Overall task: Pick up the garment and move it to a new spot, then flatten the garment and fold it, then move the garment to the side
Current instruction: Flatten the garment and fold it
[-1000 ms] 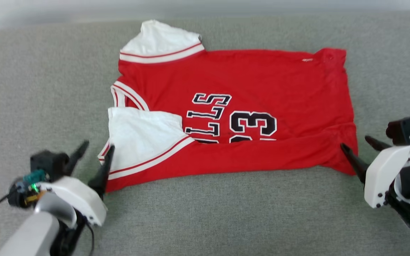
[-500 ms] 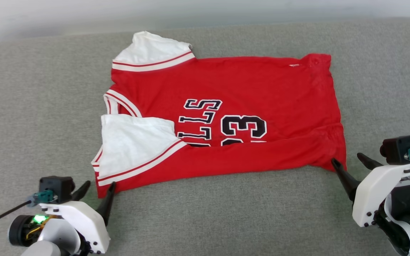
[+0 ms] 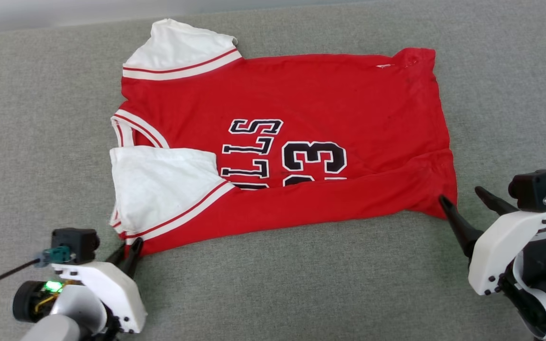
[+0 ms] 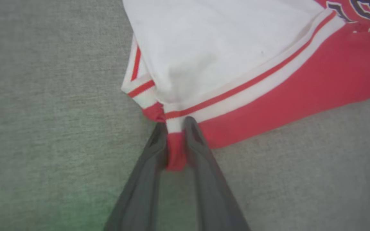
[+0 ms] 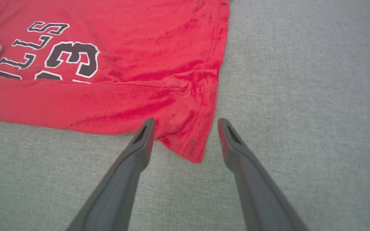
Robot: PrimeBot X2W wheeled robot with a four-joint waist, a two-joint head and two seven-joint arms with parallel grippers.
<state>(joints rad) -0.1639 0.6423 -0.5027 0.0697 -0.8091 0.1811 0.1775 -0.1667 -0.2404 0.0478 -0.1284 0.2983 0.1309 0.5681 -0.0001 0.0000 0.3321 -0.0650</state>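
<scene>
Now, garment (image 3: 301, 90) pinched left, straddled right

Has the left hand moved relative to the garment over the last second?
Yes: the left hand drew back along the garment's left edge to its near corner and closed there.

Head camera's up high, looking forward and down across the whole jersey (image 3: 301, 94) on the grey fabric (image 3: 273, 284). Left wrist camera sits low and very close, peering along the left gripper (image 4: 175, 123) at the near-left corner. Right wrist camera, close too, looks along the right gripper (image 5: 185, 121) at the near-right corner. Head view shares both corners.
</scene>
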